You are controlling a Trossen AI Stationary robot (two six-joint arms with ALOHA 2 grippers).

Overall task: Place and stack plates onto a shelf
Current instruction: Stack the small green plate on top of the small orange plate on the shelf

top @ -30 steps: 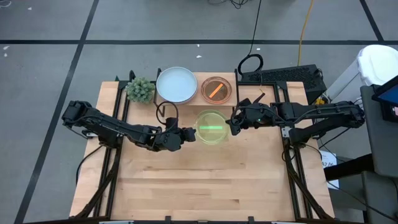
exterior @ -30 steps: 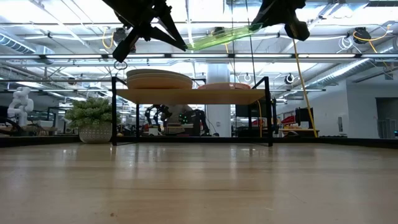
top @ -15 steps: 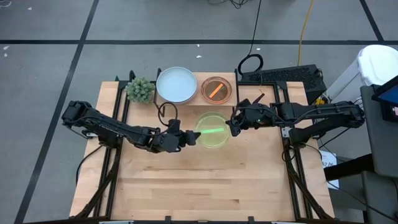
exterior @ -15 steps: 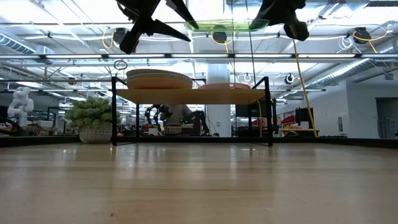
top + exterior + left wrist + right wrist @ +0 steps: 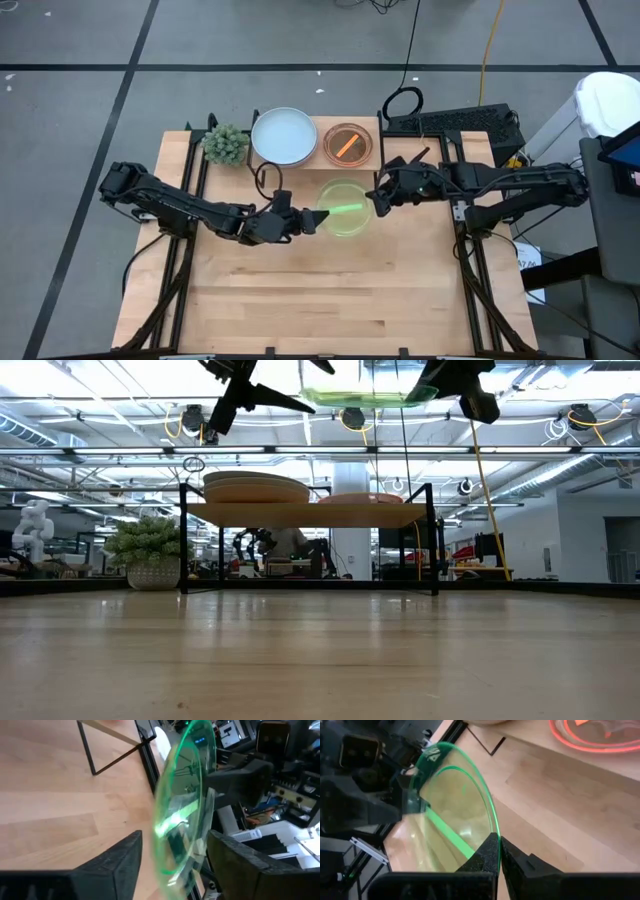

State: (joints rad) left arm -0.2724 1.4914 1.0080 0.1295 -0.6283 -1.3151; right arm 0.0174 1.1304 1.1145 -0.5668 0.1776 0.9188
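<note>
Green translucent plate (image 5: 343,207) is in the air above the desk (image 5: 330,300), in front of the shelf (image 5: 310,513), roughly level in the low view and higher than the shelf top. Right hand (image 5: 375,198) pinches the plate's rim on its right side; in the right wrist view the two fingers (image 5: 490,852) are closed tight on the edge of the plate (image 5: 452,810). Left hand (image 5: 305,220) sits at the plate's left edge with jaws spread wide; in the left wrist view the plate rim (image 5: 187,800) stands between the parted fingers (image 5: 125,855) with a gap on each side, so no grip there. On the shelf: a stack of larger plates at the left, white one (image 5: 284,135) on top, and an orange translucent plate (image 5: 347,144) at the right. A small potted plant (image 5: 226,144) stands on the desk just left of the shelf.
</note>
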